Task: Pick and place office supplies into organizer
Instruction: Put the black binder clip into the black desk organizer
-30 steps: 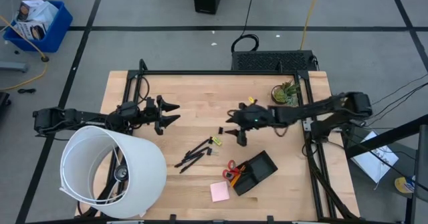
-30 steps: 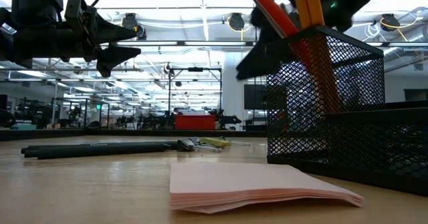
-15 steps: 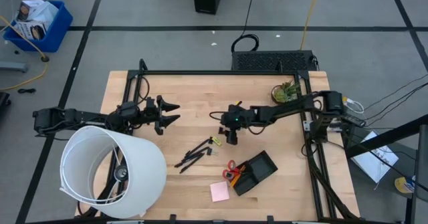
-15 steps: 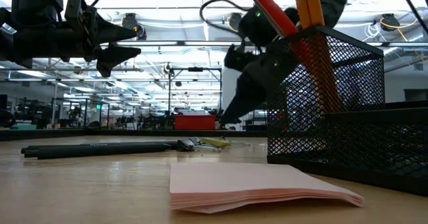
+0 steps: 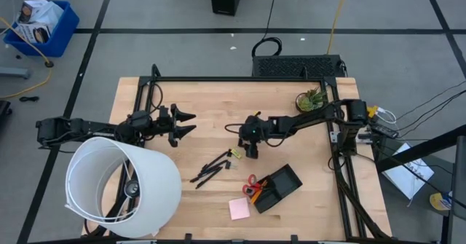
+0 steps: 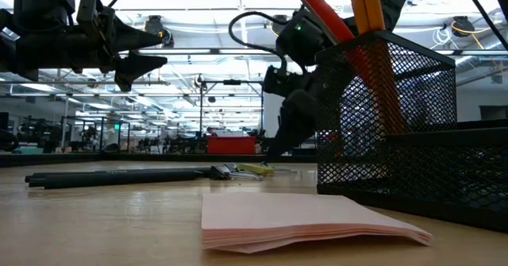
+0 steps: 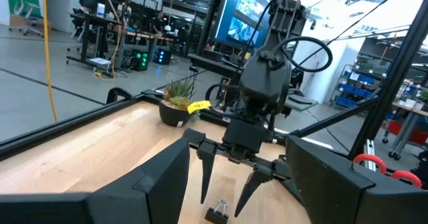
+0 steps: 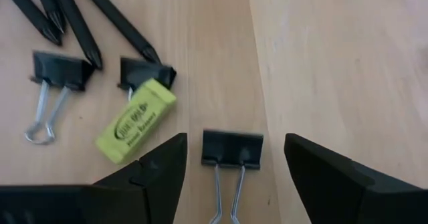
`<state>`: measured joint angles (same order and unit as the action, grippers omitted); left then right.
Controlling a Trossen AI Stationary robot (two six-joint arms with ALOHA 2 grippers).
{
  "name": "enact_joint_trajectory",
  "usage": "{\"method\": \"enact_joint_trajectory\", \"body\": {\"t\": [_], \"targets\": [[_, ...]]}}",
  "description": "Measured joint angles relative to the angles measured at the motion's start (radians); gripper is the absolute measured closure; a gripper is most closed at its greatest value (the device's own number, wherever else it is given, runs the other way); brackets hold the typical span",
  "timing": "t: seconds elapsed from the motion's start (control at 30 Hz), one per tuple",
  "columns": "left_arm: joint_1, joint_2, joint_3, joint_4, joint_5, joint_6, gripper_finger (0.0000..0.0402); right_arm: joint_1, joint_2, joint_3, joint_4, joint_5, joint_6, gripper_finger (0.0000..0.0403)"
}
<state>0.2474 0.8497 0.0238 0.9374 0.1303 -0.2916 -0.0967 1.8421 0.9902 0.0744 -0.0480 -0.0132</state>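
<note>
Right gripper [image 5: 250, 151] has descended, open, over clip [image 8: 232, 149].

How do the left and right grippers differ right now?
The right gripper hangs low over the table, pointing down, its fingers straddling a black binder clip; the left gripper hovers level beside the white lampshade, with nothing between its fingers. Both are open.

From above, the lampshade [image 5: 124, 186] hides part of the left arm, and the binder clips [image 5: 237, 142] are too small to tell apart. At table height, the mesh organizer [image 6: 413, 131] runs off the edge, hiding the scissors' [image 6: 321, 12] blades.
</note>
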Motion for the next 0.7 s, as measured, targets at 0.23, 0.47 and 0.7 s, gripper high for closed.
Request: {"method": "enact_joint_trajectory", "body": {"t": [0.23,0.47,0.7], "targets": [[0.0,0.0,0.0,0.0,0.0,0.0,0.0149,0.001,0.001,0.0,-0.001,0.024,0.006,0.0159],[0.0,0.0,0.0,0.0,0.0,0.0,0.0149,0.014,0.016,0.0,0.017,0.019,0.016,0.0159],[0.0,0.0,0.0,0.001,0.0,0.0,0.0149,0.014,0.088,0.003,0.046,0.005,0.051,0.0164]]}}
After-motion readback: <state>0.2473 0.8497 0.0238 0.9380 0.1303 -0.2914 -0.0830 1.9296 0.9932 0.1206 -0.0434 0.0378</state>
